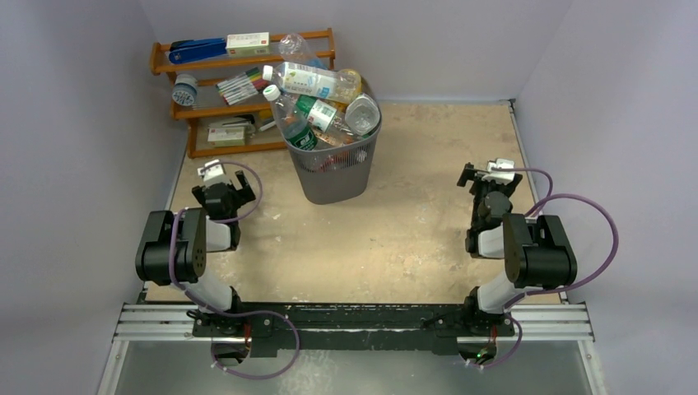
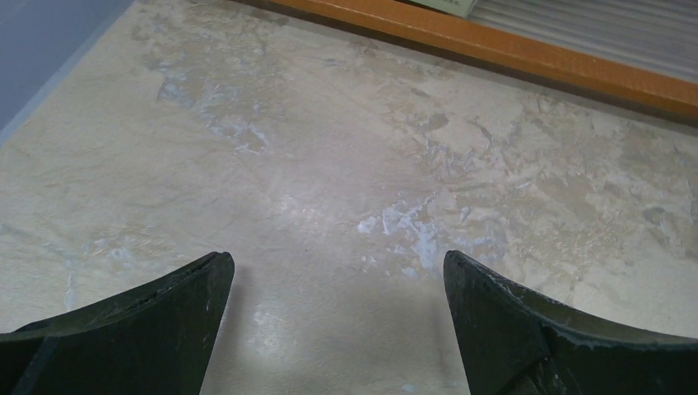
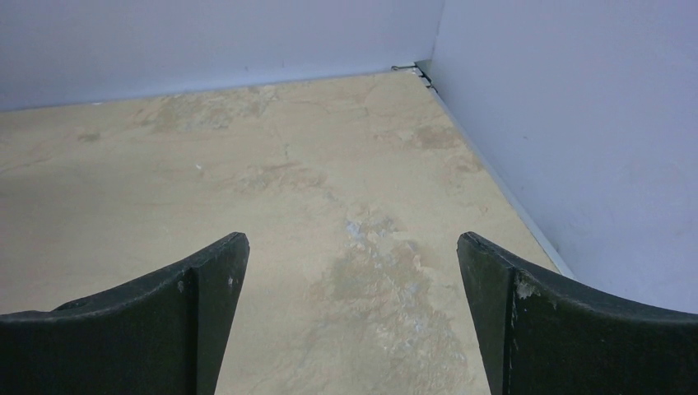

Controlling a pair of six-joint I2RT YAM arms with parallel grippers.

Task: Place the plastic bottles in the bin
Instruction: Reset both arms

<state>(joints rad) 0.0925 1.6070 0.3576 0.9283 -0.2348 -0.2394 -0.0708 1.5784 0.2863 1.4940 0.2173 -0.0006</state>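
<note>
The grey bin (image 1: 333, 177) stands at the back centre-left of the table, heaped with several plastic bottles (image 1: 317, 99) that rise above its rim; one clear bottle (image 1: 294, 46) lies by the rack's top shelf. My left gripper (image 1: 221, 175) sits low to the bin's left, open and holding nothing; the left wrist view shows only bare tabletop between its fingers (image 2: 338, 263). My right gripper (image 1: 491, 171) is far to the bin's right, open and empty, with bare tabletop between its fingers (image 3: 352, 243).
An orange wooden rack (image 1: 239, 90) with markers, boxes and a small round tub stands at the back left, just behind the bin; its bottom rail (image 2: 494, 49) runs ahead of my left gripper. Purple walls (image 3: 576, 123) close in the table on three sides.
</note>
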